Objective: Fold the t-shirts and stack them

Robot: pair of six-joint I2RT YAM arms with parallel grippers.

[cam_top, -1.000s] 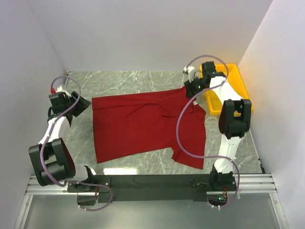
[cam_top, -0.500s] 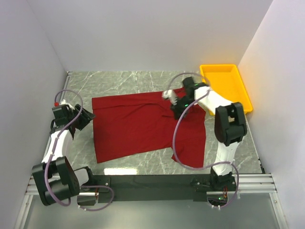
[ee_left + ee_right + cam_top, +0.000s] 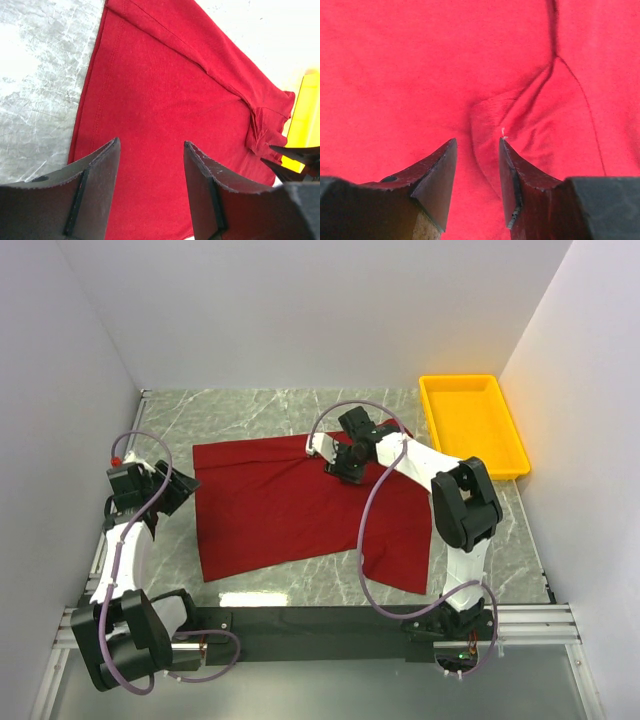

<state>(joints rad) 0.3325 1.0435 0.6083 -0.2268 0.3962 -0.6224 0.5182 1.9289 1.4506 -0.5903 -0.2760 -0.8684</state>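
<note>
Just beneath the right pincer (image 3: 477,145), jaws half-parted and empty, a pucker (image 3: 487,112) in the shirt (image 3: 270,505) is being framed; the left pincer (image 3: 151,145), also parted and empty, is being held beside the hem.

Part of the red t-shirt (image 3: 270,510) hidden under the right arm (image 3: 415,462), yellow tray (image 3: 306,120) cut off at the left wrist view's edge, t-shirt's edges outside the right wrist view.
</note>
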